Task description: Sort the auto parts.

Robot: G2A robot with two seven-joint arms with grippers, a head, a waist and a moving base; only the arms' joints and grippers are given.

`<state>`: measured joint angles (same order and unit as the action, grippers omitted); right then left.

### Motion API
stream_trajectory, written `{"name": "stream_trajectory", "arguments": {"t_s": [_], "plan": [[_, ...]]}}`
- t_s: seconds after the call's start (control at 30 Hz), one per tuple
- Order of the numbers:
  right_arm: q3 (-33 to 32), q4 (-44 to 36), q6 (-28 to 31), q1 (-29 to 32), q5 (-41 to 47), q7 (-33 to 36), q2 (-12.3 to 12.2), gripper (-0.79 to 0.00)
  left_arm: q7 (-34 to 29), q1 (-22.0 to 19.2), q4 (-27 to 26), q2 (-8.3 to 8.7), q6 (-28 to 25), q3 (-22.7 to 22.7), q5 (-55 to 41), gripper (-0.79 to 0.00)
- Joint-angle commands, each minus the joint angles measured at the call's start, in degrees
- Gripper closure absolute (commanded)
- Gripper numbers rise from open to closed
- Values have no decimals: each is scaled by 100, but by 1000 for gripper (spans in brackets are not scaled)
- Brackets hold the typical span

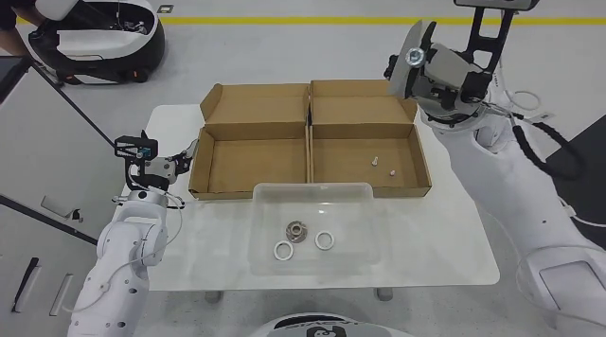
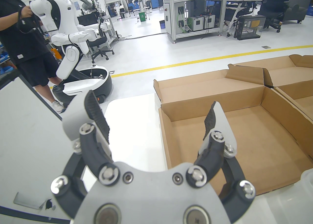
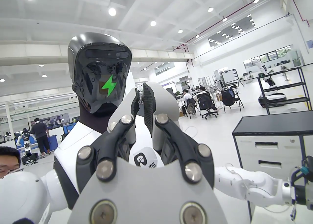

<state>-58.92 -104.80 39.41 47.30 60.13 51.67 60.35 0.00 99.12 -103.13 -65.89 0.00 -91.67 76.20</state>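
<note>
Right fingers [image 3: 149, 106] pinch a bolt [image 3: 140, 98], held high. Left fingers [image 2: 95, 110] gape wide beside the left box [image 2: 166, 134] on the desk [image 1: 431, 242]

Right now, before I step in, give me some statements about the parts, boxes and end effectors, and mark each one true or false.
1. The left end effector is open beside the left cardboard box. True.
2. The white rings lie in the right cardboard box. False: they lie in the clear tray, next to a darker round part.
3. The right end effector is shut on a small metal part. True.
4. The right end effector rests inside the clear tray. False: it is raised in the air near the right cardboard box's far corner.
5. Two small parts lie in the right cardboard box. True.
</note>
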Motion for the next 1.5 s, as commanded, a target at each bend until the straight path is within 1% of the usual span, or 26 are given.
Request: {"name": "stream_trajectory", "arguments": {"t_s": [0.0,0.03,0.1,0.27,0.33,0.37,0.43,0.5,0.57,0.6,0.63,0.7,0.83,0.93,1.03,1.13,1.23,1.47], "plan": [[-178,52,-358,53,-570,71,-42,0,0,0,0,0,0,0,0,-785],[-307,80,-502,127,-693,77,-69,0,0,0,0,0,0,0,0,-785],[-632,118,-836,248,-1163,316,-151,0,0,0,0,0,0,0,0,-785],[-1481,174,-1548,745,-1751,879,-347,0,0,0,0,0,0,0,0,-785],[-1784,212,-1893,857,-2356,1258,-439,0,0,0,0,0,0,0,0,-785],[-1901,234,-2050,908,-2514,1364,-471,0,0,0,0,0,0,0,0,-785],[-2078,268,-2295,884,-3128,1741,-543,0,0,0,0,0,0,0,0,-785],[-2133,345,-2473,726,-3712,2120,-597,0,0,0,0,0,0,0,0,-785],[-2057,454,-2482,439,-4261,2495,-630,0,0,0,0,0,0,0,0,-785],[-1985,568,-2457,290,-4385,2559,-629,0,0,0,0,0,0,0,0,-785],[-1872,705,-2429,125,-4457,2637,-620,0,0,0,0,0,0,0,0,-785],[-1589,937,-2238,-311,-5017,2899,-610,0,0,0,0,0,0,0,0,-785],[-759,1594,-1836,-1204,-6104,3156,-509,0,0,0,0,0,0,0,0,-785],[13,2083,-1695,-1790,-6841,3016,-392,0,0,0,0,0,0,0,0,-785],[840,2534,-1539,-2227,-7491,2860,-273,0,0,0,0,0,0,0,0,-785],[1561,2951,-1407,-2521,-7769,2728,-154,0,0,0,0,0,0,0,0,-785],[2145,3314,-1321,-2717,-7890,2642,-48,0,0,0,0,0,0,0,0,-785],[3082,3888,-1200,-2947,-8096,2520,177,0,0,0,0,0,0,0,0,-785]]}}
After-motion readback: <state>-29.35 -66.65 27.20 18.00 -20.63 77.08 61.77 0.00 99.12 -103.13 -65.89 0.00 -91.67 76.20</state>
